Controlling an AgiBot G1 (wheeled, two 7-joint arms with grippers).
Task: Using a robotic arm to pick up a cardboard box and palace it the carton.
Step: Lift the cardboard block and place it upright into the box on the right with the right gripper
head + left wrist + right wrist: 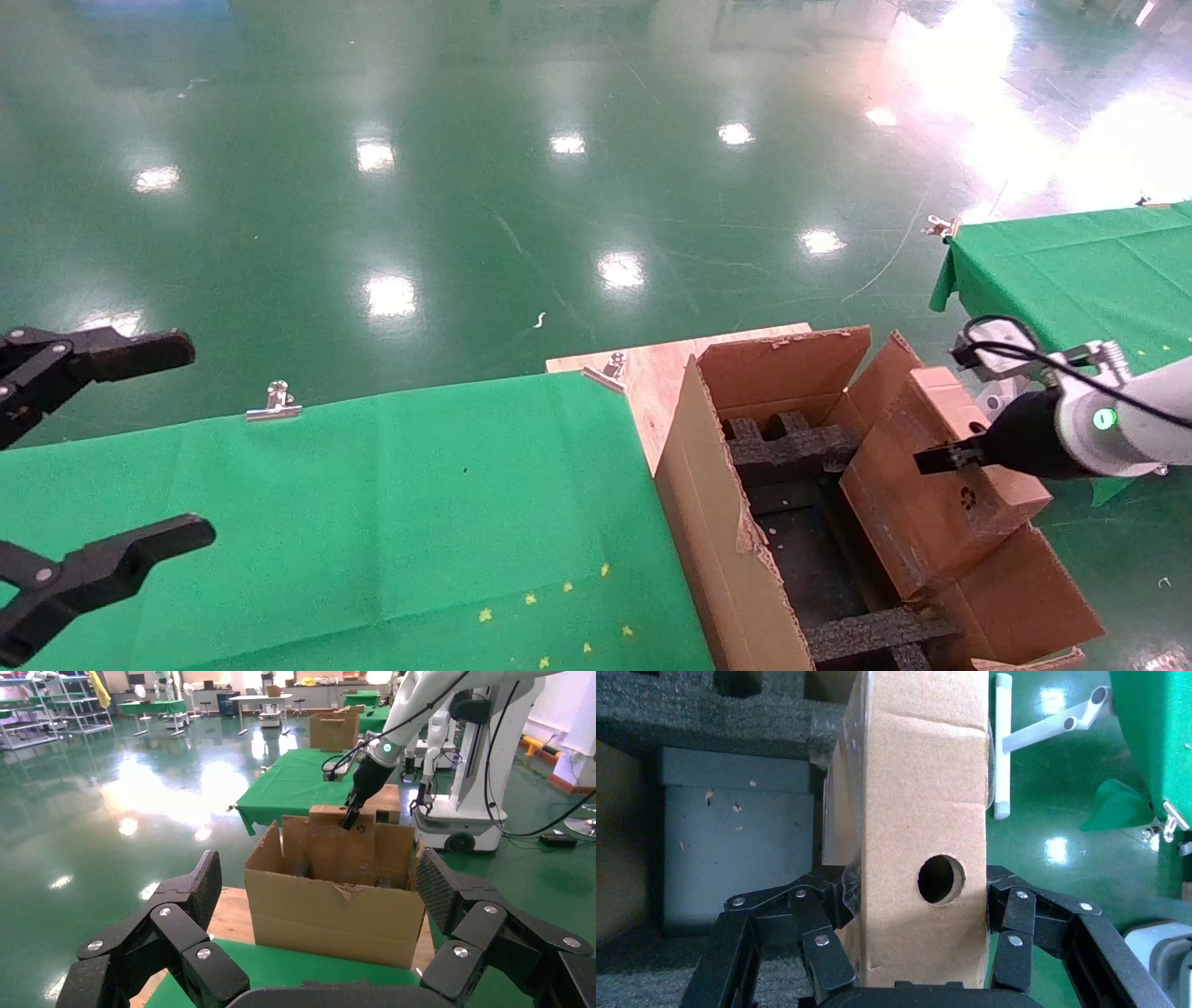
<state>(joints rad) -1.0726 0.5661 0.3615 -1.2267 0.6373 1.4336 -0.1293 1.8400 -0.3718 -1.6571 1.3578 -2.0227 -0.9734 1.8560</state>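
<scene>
The small cardboard box (931, 503) with a round hole (940, 879) stands on edge and tilted, its lower part inside the carton (717, 522) on the carton's right side. My right gripper (941, 458) on the white robotic arm (1145, 410) is shut on the box's upper end, one finger on each broad face (919, 892). Black foam inserts (792, 452) line the carton's inside. In the left wrist view the box (344, 846) rises above the carton's rim (330, 910). My left gripper (200, 443) is open and empty, parked at the far left.
The carton stands on a plywood board (652, 368) beside a green-clothed table (372, 513) held by metal clips (275, 401). A second green table (1071, 270) is at the right. The carton's right side stands upright. Shiny green floor lies beyond.
</scene>
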